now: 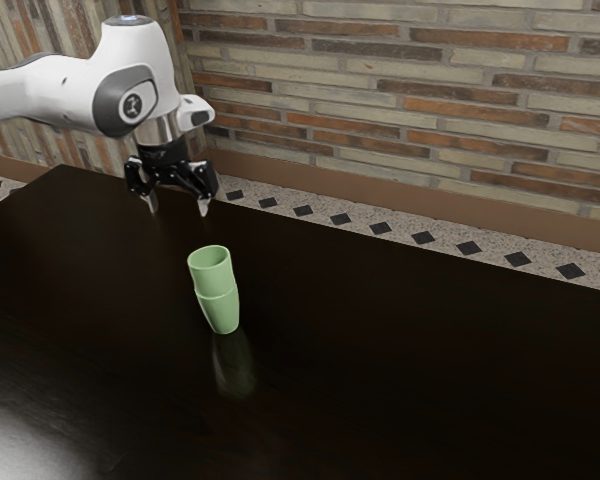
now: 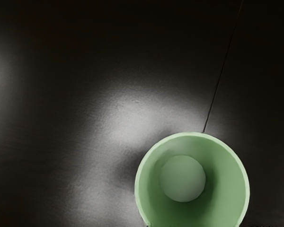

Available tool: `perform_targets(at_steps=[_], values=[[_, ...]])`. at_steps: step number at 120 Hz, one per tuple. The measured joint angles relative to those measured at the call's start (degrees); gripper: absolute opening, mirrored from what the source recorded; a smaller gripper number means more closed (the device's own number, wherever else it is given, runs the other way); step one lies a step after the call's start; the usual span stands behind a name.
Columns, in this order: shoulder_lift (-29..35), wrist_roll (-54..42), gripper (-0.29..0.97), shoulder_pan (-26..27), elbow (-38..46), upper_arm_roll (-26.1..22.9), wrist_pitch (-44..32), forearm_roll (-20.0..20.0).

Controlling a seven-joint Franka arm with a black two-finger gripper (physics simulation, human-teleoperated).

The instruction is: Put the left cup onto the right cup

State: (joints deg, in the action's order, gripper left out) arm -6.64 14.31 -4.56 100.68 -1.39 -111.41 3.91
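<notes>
1. gripper (image 1: pixel 177 209) is hanging above the desk (image 1: pixel 430 360), close over its far edge, toward the exterior view's left.
2. its jaws are standing wide apart and are holding nothing; the fingertips are pointing down with bare air between them.
3. two pale green cups are sitting stacked: upper cup (image 1: pixel 211 268) is nesting in lower cup (image 1: pixel 221 312), mouth up, with its rim and top part sticking out.
4. the stack is leaning slightly, upper cup tipping toward the exterior view's left.
5. lower cup is standing on the desk, well in from the far edge, below the gripper and a little to the exterior view's right of it; gripper and cups are well apart, not touching.
6. the glossy dark top is showing a blurred green reflection (image 1: pixel 235 370) just in front of the stack.
7. wrist view is looking down into the upper cup (image 2: pixel 191 179); its round floor and rim are showing and the inside is looking empty.
8. a thin dark line (image 2: pixel 222 80) is running across the desk surface (image 2: pixel 61 94) away from the cup's rim.
9. a brick wall (image 1: pixel 430 90) and a tiled floor (image 1: pixel 420 235) are showing beyond the far edge.
</notes>
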Motion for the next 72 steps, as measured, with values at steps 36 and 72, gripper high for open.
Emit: perform_targets(at_steps=[36,72], values=[[2.7,-4.1,0.68,0.0,-0.4,0.2,0.0,0.3],[4.5,-6.7,0.68,-0.1,-3.3,0.0,2.4,2.8]])
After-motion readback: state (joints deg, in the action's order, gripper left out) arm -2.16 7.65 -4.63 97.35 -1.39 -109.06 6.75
